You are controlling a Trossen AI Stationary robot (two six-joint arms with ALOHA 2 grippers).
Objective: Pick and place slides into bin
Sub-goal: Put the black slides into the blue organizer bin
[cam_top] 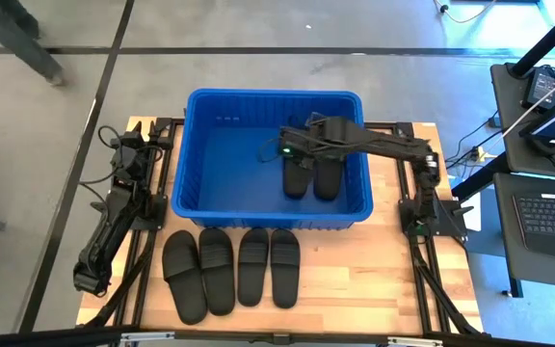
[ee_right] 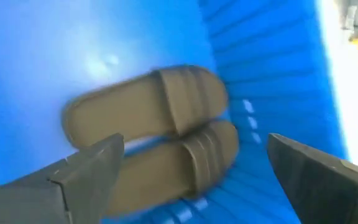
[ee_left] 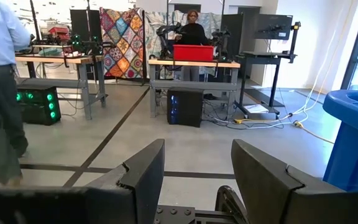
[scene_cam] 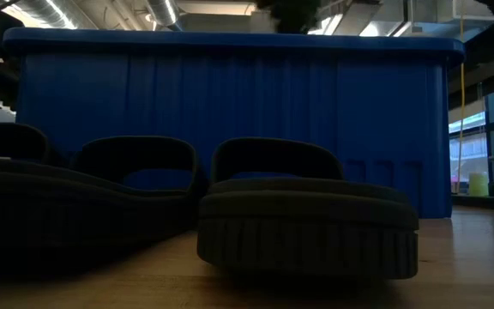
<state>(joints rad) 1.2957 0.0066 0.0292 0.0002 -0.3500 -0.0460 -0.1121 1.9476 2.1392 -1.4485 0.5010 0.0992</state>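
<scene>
Inside the blue bin (cam_top: 196, 145) two black slides (cam_top: 311, 177) lie side by side. Four more slides (cam_top: 230, 270) sit in a row on the wooden surface (cam_top: 355, 280) in front. Above the bin, the right hand (cam_top: 284, 147) hangs spread and empty; the left hand (ee_left: 194, 180), parked at the surface's left edge, is parted, holding nothing.

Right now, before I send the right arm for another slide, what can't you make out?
- High view: part of the two slides in the bin, under the right gripper.
- Low view: bin interior, behind its wall.
- Right wrist view: slides blurred.
- Left gripper faces the room.
</scene>
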